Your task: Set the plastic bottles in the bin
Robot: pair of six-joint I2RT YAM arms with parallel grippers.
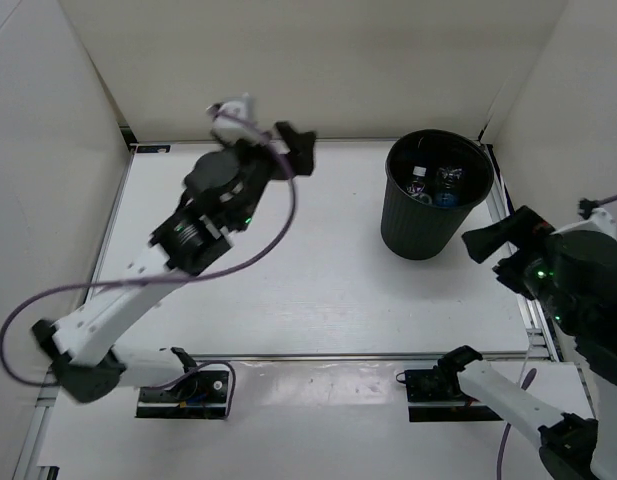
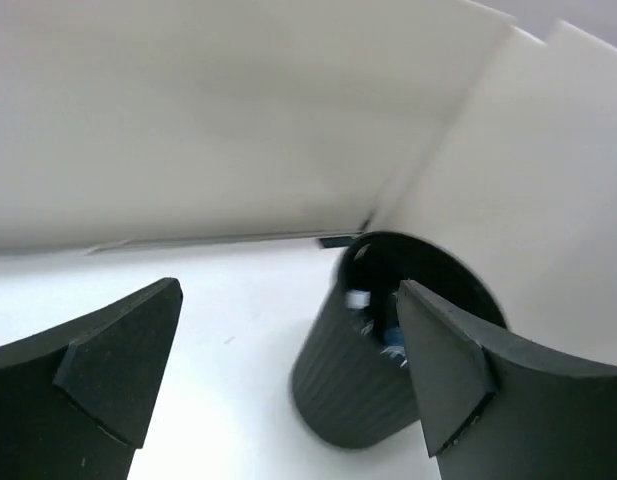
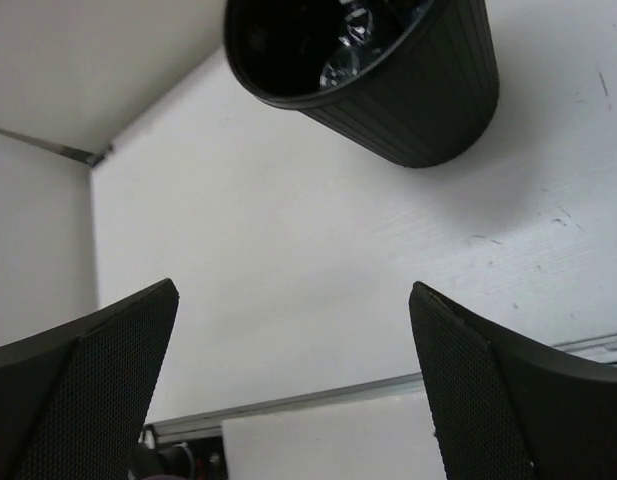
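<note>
The black bin (image 1: 433, 205) stands upright at the back right of the table. Clear bottles (image 1: 436, 185) with blue labels and white caps lie inside it; no green bottle shows. The bin also shows in the left wrist view (image 2: 378, 350) with a white cap inside, and in the right wrist view (image 3: 388, 70). My left gripper (image 1: 296, 152) is open and empty, raised near the back wall, left of the bin. My right gripper (image 1: 496, 238) is open and empty, just right of the bin.
White walls enclose the table on the left, back and right. A metal rail (image 1: 318, 357) runs along the near edge by the arm bases. A purple cable (image 1: 258, 240) loops off the left arm.
</note>
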